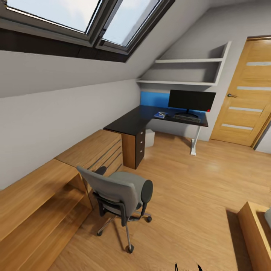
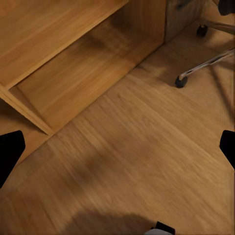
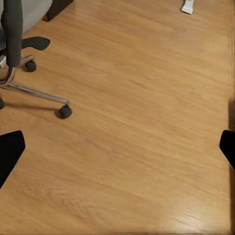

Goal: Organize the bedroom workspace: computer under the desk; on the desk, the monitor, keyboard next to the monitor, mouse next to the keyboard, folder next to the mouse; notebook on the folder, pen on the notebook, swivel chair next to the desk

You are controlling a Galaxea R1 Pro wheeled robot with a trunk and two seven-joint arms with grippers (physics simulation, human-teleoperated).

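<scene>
An attic room in a home, fitted out as a bedroom study — sloped pale grey walls (image 1: 56, 113) run up to skylight windows (image 1: 75, 19) at the upper left of the frame; oak plank floor (image 1: 199, 188) spreads below; a light wooden door (image 1: 244, 94) stands at the right edge; an L-shaped desk (image 1: 131, 122) with a black tabletop carries a monitor (image 1: 192, 101) in the far corner under white wall shelves (image 1: 184, 71); a grey swivel chair (image 1: 118, 195) stands in the lower middle — low oak cabinets (image 1: 45, 195) line the left.
</scene>
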